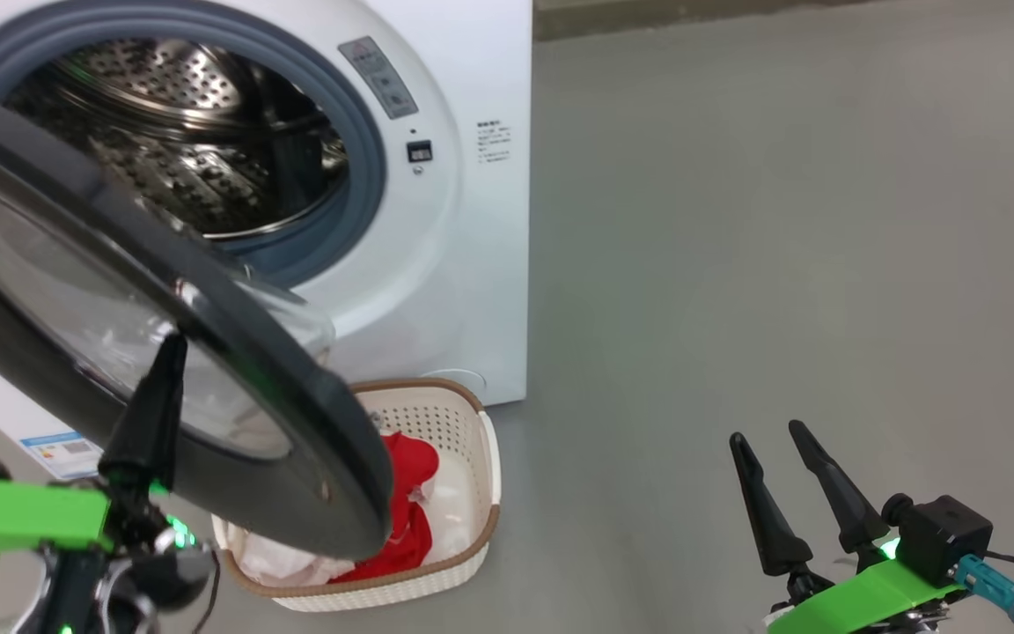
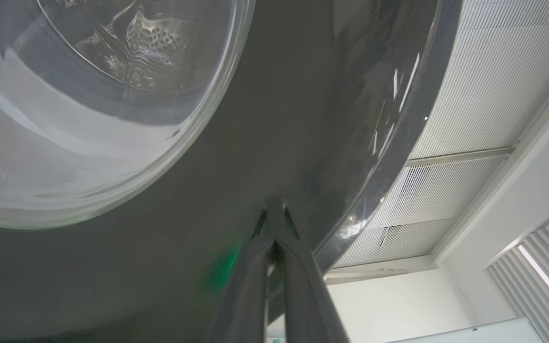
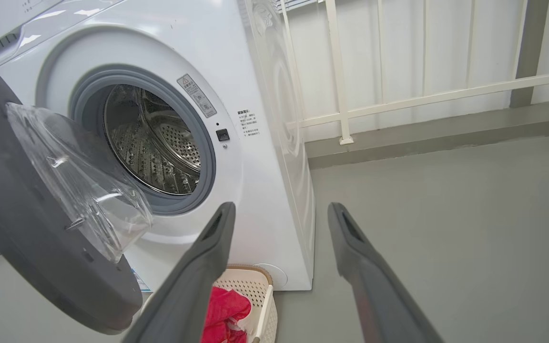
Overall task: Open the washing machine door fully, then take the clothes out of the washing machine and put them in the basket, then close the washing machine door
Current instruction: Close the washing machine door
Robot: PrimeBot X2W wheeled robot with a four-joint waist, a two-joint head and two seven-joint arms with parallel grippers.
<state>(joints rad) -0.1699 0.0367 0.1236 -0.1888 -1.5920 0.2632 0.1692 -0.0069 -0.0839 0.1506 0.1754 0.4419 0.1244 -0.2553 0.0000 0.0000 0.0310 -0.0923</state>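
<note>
The washing machine (image 1: pixel 463 220) stood with its door swung out and its steel drum (image 1: pixel 190 150) showing bare metal. The washing machine door (image 1: pixel 313 440) hung at about eight o'clock from the drum mouth, with its clear glass bowl turned back toward the opening.

The left end effector (image 1: pixel 174 348) was closed, its two dark fingers together and holding nothing. In the left wrist view their tips rested against the glossy black rim on the door's outer face, just beside the glass.

The basket (image 1: pixel 482 440) sat on the grey floor (image 1: pixel 780 220) at the washer's six o'clock, close to its front panel and partly under the door's lower edge. The clothes (image 1: pixel 410 467) lay inside it, red fabric heaped over white.

The right end effector (image 1: pixel 767 436) hovered at four o'clock in the head view, well apart from the basket. Its fingers were spread wide and empty, pointing toward the washer's front corner.
</note>
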